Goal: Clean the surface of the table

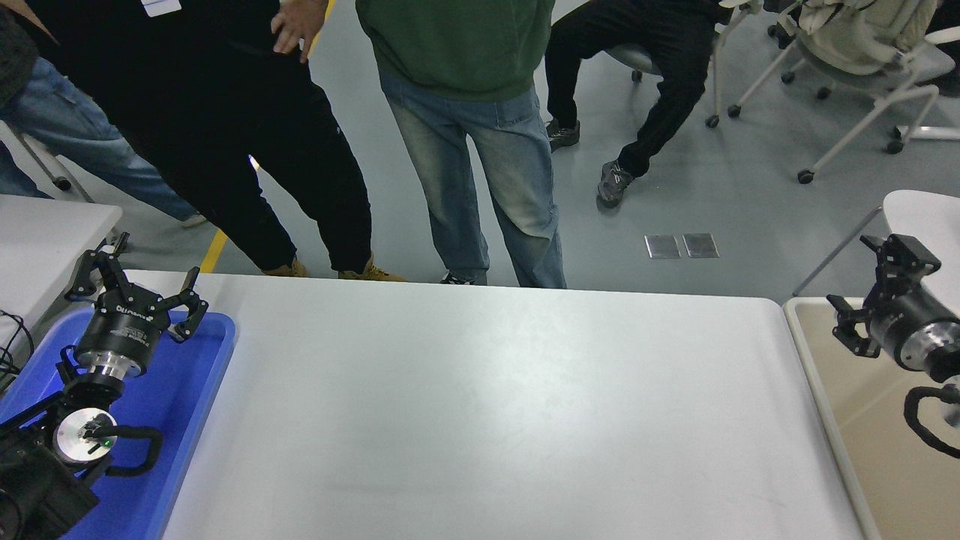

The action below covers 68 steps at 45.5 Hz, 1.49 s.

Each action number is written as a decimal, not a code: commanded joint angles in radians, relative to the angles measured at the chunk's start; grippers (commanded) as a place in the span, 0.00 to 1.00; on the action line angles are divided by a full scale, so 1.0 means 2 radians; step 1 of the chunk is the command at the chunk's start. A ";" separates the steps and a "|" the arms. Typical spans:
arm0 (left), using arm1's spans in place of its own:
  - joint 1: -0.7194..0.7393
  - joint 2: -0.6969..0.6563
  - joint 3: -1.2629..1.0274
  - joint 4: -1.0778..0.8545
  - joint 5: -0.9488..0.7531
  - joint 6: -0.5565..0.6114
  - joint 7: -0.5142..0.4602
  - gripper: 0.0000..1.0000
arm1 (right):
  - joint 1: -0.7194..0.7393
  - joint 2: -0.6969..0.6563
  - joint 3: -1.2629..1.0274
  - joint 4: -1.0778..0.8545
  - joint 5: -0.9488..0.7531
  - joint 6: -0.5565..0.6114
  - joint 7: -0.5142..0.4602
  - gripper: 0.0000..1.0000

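Note:
The table surface [495, 405] is a wide white matte top filling the middle of the head view, with nothing lying on it. My right gripper [862, 281] comes in from the right edge, open and empty, above the far left corner of the beige bin [840, 427]. My left gripper [135, 285] is open and empty, parked over the blue tray [199, 375] at the lower left.
Several people stand at the table's far edge, one in a green top [457, 45], one in black [247, 127]; another sits on a chair [645, 52]. A second white table [45, 232] is at the left. Office chairs [862, 52] stand at the top right.

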 commanded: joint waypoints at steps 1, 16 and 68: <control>0.000 0.000 0.000 0.000 0.000 0.000 0.000 1.00 | -0.051 0.065 0.090 0.046 -0.001 -0.003 0.000 1.00; 0.001 0.000 0.000 0.000 0.000 0.000 0.000 1.00 | -0.077 0.182 0.161 0.044 -0.008 0.000 0.000 1.00; 0.001 0.000 0.000 0.000 0.000 0.000 0.000 1.00 | -0.054 0.209 0.146 -0.021 -0.108 0.000 0.002 1.00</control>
